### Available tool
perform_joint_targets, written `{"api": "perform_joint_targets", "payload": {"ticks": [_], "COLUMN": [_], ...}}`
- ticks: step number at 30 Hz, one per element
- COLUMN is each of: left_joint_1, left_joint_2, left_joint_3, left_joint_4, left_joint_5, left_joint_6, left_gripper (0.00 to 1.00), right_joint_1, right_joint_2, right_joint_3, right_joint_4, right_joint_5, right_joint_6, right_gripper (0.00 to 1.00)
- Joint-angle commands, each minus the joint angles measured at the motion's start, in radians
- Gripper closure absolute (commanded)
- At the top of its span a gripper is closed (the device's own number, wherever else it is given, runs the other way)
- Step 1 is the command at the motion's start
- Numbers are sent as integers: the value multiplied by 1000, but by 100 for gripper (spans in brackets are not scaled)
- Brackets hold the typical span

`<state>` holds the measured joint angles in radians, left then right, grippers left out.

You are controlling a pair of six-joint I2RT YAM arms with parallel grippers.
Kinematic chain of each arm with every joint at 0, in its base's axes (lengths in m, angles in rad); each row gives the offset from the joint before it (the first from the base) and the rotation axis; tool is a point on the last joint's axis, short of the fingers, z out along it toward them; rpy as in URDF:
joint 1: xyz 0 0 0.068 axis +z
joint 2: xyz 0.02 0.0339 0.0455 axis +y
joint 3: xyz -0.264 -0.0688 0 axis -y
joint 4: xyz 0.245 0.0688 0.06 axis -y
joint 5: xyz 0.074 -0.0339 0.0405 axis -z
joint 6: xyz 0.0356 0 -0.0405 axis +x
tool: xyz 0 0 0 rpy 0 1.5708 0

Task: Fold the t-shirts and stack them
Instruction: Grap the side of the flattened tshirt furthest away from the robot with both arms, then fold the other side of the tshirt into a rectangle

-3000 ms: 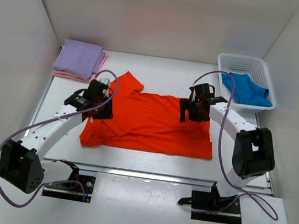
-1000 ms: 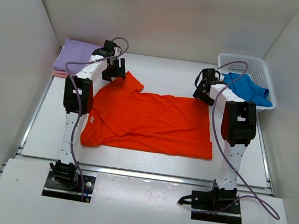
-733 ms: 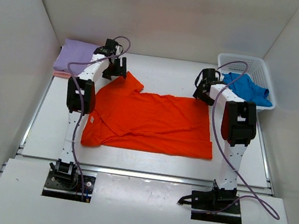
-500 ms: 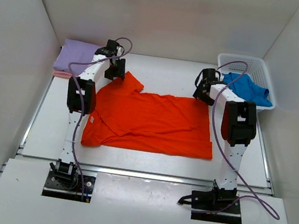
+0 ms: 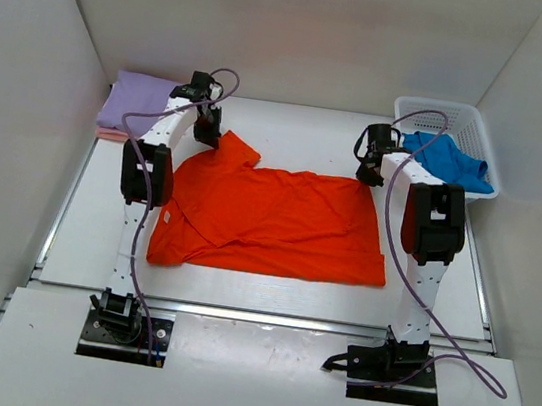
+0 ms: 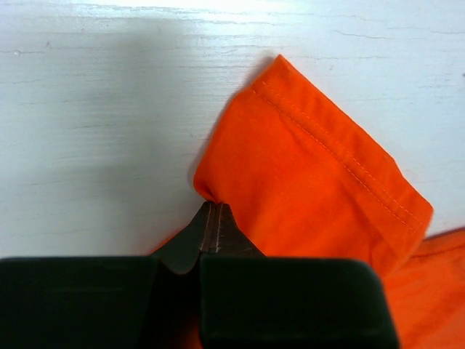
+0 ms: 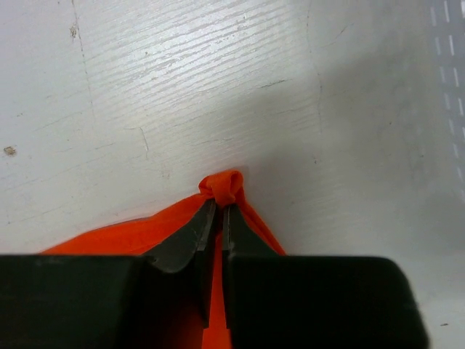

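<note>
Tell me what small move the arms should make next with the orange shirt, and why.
Probably lift both a little, together. The left gripper and the right gripper are each shut on the far edge of the orange shirt, one near each end, and it lies flat, so raising that edge would start the fold.

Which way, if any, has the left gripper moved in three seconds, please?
Yes: the left gripper moved toward the far wall, nearer the lavender t-shirt, now shut on the orange t-shirt.

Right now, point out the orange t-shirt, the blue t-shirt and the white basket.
orange t-shirt [image 5: 279, 219], top external view, middle of its spread body
blue t-shirt [image 5: 448, 163], top external view, bunched cloth inside the basket
white basket [image 5: 435, 114], top external view, its far mesh wall
</note>
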<state>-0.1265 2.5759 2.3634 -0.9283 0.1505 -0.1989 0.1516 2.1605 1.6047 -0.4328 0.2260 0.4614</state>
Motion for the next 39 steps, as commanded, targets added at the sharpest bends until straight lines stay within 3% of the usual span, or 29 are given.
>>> {"api": "perform_joint_targets", "payload": {"ticks": [1, 6, 12, 17, 24, 27, 39], "left_joint_1": [19, 13, 22, 24, 21, 24, 11], "left_joint_2": [-51, -197, -485, -733, -936, -996, -1212], "left_joint_3": [73, -68, -435, -775, -1088, -1180, -1401], "left_joint_4": [-53, -3, 97, 173, 218, 230, 259], "left_joint_5": [53, 69, 46, 18, -23, -55, -86], "left_joint_6": [-3, 22, 24, 32, 56, 56, 44], "left_gripper": [100, 100, 100, 100, 100, 100, 100], "right_joint_1": [2, 13, 29, 37, 6, -26, -67], "right_joint_2": [-28, -115, -224, -345, -533, -606, -809], "right_joint_3": [-6, -58, -141, -297, -543, -673, -859], "right_joint_4": [48, 95, 120, 166, 265, 332, 350], "right_joint_5": [19, 19, 13, -43, -171, -255, -330], "right_joint_6": [-17, -46, -124, -165, -173, -190, -164], "right_gripper": [100, 100, 100, 100, 100, 100, 100]}}
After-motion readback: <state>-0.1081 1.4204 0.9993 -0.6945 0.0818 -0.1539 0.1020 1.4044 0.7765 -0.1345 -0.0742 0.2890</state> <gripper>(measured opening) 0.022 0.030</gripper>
